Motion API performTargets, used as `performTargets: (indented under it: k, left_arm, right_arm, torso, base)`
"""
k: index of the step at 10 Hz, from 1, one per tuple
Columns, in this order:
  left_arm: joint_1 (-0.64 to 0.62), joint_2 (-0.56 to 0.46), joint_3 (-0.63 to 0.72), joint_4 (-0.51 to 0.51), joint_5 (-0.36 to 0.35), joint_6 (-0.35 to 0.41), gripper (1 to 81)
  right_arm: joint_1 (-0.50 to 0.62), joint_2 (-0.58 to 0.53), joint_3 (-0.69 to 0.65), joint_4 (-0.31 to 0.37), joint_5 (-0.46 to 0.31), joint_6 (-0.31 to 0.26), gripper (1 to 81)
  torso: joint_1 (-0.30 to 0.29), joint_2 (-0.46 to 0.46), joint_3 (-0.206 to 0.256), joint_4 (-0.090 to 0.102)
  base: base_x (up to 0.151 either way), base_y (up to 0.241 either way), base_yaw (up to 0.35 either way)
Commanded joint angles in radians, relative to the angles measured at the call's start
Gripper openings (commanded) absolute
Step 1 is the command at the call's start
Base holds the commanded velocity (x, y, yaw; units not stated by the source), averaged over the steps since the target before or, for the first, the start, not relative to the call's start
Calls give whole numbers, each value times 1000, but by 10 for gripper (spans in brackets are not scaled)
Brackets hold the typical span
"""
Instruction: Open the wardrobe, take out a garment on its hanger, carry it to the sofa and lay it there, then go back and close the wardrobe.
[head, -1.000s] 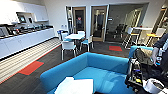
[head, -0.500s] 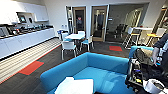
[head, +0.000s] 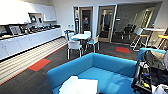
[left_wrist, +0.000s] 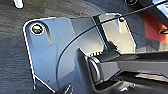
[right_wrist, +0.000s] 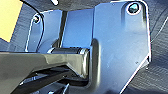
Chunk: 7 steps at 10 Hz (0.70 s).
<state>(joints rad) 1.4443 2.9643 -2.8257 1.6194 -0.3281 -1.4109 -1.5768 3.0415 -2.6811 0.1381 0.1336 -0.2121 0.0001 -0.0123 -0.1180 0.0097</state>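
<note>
Nearest you, the shirt (head: 78, 86) lies on the sofa (head: 112, 68) seat, at its front left. Beyond stand white chairs (head: 74, 47) around a table (head: 80, 36), then the counter (head: 30, 40) along the left wall. You cannot tell either gripper's grip.

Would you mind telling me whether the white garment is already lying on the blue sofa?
Yes. The white garment lies spread on the seat of the blue sofa, at its near left end, and nothing is holding it.
</note>
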Motion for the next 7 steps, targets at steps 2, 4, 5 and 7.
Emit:
performTargets:
  k: [2, 4, 5, 7]
  left_arm:
    - [-43, -13, -6, -4, 34, 3, 811]
    - [-43, -20, -6, -12, 32, 4, 811]
    - [-43, -23, -8, -12, 32, 4, 811]
    - [-41, -36, -6, -13, 32, 4, 811]
  right_arm:
    - [28, 1, 0, -8, -62, -3, 811]
    - [27, 3, -11, -8, -62, -3, 811]
    - [25, 3, -12, -8, -62, -3, 811]
    - [27, -8, -29, -6, -62, -3, 811]
  torso:
    - [0, 0, 0, 0]
    - [0, 0, 0, 0]
    - [0, 0, 0, 0]
    - [0, 0, 0, 0]
  base:
    - [0, 0, 178]
    - [0, 0, 178]
    - [0, 0, 178]
    - [0, 0, 183]
